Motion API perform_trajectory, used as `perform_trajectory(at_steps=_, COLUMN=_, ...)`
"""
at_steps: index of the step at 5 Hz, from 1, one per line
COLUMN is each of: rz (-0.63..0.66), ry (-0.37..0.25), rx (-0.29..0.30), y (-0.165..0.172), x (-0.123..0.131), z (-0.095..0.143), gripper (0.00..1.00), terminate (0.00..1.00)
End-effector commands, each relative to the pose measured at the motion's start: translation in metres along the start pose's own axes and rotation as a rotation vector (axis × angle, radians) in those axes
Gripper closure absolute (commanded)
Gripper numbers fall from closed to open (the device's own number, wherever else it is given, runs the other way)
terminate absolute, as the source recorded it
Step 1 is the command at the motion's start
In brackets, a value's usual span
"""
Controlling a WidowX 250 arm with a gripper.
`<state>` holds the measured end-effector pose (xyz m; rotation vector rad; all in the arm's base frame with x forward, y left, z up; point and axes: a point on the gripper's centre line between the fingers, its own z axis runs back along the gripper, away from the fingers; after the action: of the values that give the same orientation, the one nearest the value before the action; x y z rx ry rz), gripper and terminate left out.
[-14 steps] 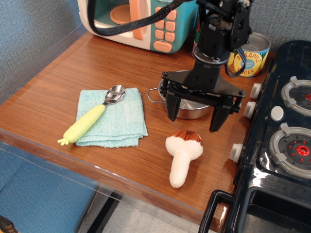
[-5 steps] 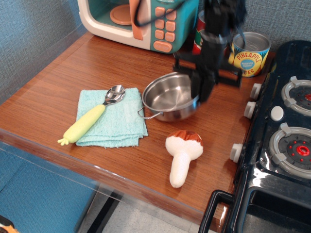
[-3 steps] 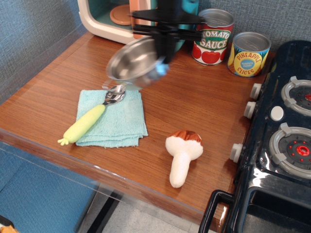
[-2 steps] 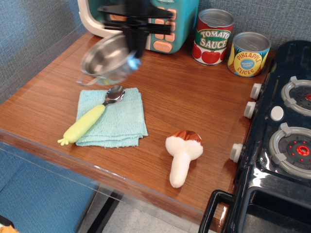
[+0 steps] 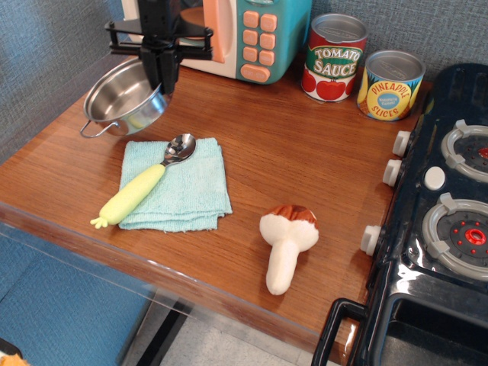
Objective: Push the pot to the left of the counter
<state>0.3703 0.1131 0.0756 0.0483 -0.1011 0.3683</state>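
Observation:
The shiny steel pot [image 5: 118,97] is at the far left of the brown wood counter [image 5: 305,152], tilted, with one wire loop handle pointing front-left. My gripper [image 5: 161,82] comes down from above at the pot's right rim. Its dark fingers are closed together on that rim. Whether the pot's base rests on the counter or hangs just above it I cannot tell.
A teal cloth [image 5: 194,191] with a yellow-handled spoon [image 5: 141,191] lies just in front of the pot. A plush mushroom [image 5: 287,236] lies mid-front. A toy microwave [image 5: 255,34], tomato can [image 5: 335,57] and pineapple can [image 5: 390,84] line the back. A dark toy stove [image 5: 442,229] stands right.
My gripper closed on the pot's rim near the counter's middle and carried it, tilted, leftward and back past the cloth to the far left. The tomato can came into view.

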Motion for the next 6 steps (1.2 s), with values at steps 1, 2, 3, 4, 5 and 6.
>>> perform_trajectory(at_steps=1, rz=0.095, ry=-0.089, rx=0.045, y=0.031, x=0.021, z=0.002, gripper=1.00, terminate=0.00)
perform_trajectory(at_steps=2, rz=0.110, ry=-0.091, rx=0.049, y=0.034, x=0.022, z=-0.003, gripper=1.00, terminate=0.00)
perform_trajectory(at_steps=3, rz=0.142, ry=-0.097, rx=0.060, y=0.044, x=0.020, z=-0.009, gripper=1.00, terminate=0.00)
perform_trajectory(at_steps=4, rz=0.116, ry=-0.093, rx=0.051, y=0.046, x=0.019, z=-0.006, gripper=0.00, terminate=0.00)
perform_trajectory(at_steps=5, rz=0.068, ry=-0.091, rx=0.089, y=0.040, x=0.017, z=0.011, gripper=0.00, terminate=0.00)
perform_trajectory(at_steps=6, rz=0.005, ry=-0.074, rx=0.069, y=0.035, x=0.017, z=0.024, gripper=0.00, terminate=0.00)
